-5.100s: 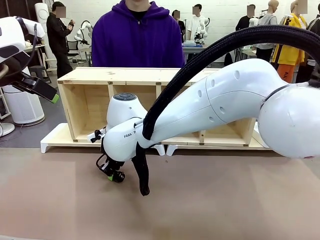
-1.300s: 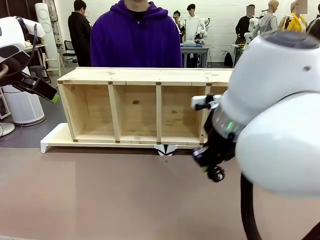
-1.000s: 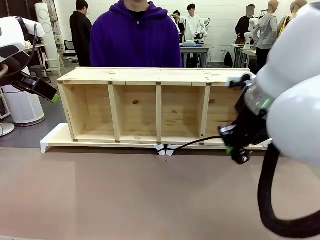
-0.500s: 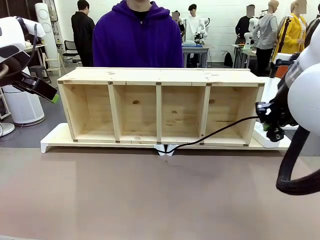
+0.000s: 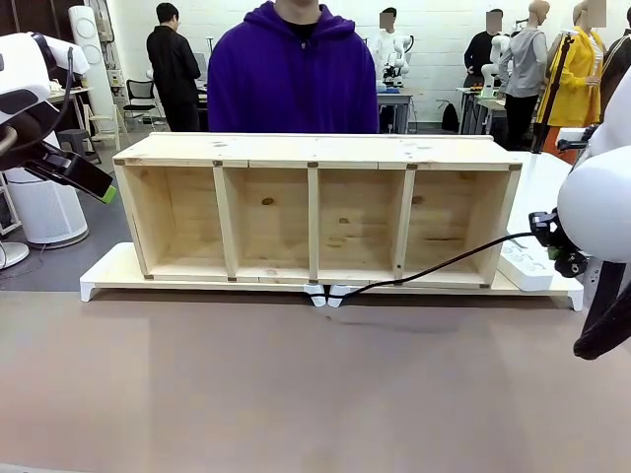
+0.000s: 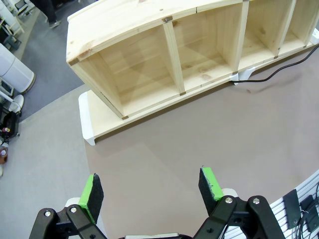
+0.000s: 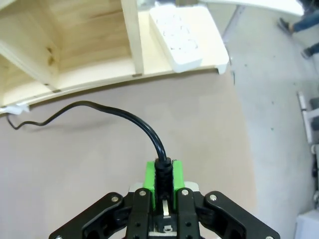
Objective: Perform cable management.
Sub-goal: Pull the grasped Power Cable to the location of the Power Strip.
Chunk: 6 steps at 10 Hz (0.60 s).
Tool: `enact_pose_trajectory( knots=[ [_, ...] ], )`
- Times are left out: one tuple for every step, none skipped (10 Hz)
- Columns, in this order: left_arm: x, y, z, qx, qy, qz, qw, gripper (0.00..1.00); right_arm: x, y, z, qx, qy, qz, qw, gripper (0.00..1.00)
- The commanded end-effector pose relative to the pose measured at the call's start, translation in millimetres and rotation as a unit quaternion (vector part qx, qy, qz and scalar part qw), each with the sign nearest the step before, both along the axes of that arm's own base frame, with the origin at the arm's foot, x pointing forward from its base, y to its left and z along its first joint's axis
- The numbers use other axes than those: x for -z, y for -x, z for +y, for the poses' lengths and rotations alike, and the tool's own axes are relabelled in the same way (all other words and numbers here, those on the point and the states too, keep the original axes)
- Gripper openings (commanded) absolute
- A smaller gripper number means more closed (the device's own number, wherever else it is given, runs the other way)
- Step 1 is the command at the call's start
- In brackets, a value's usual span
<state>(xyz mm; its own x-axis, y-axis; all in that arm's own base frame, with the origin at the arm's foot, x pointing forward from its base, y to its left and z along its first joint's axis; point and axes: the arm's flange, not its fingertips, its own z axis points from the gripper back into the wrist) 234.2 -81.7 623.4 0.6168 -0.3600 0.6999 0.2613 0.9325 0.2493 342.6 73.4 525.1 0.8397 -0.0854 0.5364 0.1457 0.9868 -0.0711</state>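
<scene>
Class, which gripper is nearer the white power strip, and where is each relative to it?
Right. The right gripper, holding the cable, is just beside the power strip; the left gripper is far off, past the shelf's opposite end.

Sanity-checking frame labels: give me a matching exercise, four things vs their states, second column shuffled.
1 left gripper
2 right gripper
3 cable
4 power strip

A white, lying beside the shelf's end
B shut on the cable's plug end
C open, holding nothing
D black, running to the shelf's front edge

Pairs: 1-C, 2-B, 3-D, 4-A
</scene>
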Motion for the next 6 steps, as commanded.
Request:
enact_pose_trajectory(
  knots=[
    [-0.8,-1.2,0.2,0.003,-0.005,-0.005,1.000,1.00,86.3,42.0,-32.9,-0.034,0.040,-0.020,0.998,0.16],
    [-0.8,-1.2,0.2,0.003,-0.005,-0.005,1.000,1.00,85.1,38.0,-29.3,-0.034,0.044,-0.025,0.998,0.16],
    [-0.8,-1.2,0.2,0.003,-0.005,-0.005,1.000,1.00,83.7,40.7,-23.9,-0.036,0.049,-0.028,0.998,0.16],
    [-0.8,-1.2,0.2,0.003,-0.005,-0.005,1.000,1.00,16.0,-19.6,-5.4,-0.030,0.031,-0.001,0.999,0.16],
    [-0.8,-1.2,0.2,0.003,-0.005,-0.005,1.000,1.00,16.0,-19.6,-5.4,-0.030,0.031,-0.001,0.999,0.16],
    [-0.8,-1.2,0.2,0.003,-0.005,-0.005,1.000,1.00,16.0,-19.6,-5.4,-0.030,0.031,-0.001,0.999,0.16]
  ],
)
